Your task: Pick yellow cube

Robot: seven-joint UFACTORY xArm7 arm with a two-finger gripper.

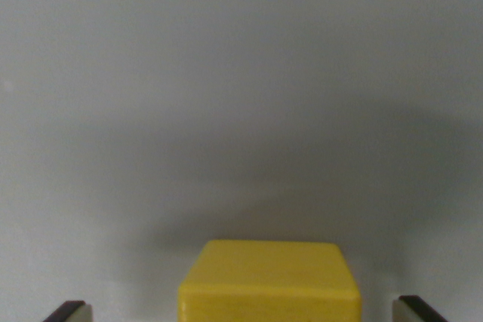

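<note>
Cube of yellow colour, the yellow cube (269,280), sits at the bottom centre of the frame on the grey table (226,96), its lower part cut by the frame edge. My claw (244,310) stands wide apart: one fingertip (68,311) shows in the lower left corner, the other in the lower right (only the tips are visible). Neither touches the cube between them.

Yellow cube (269,280) between spread fingers (69,311), gaps both sides, grey surface (226,73).
</note>
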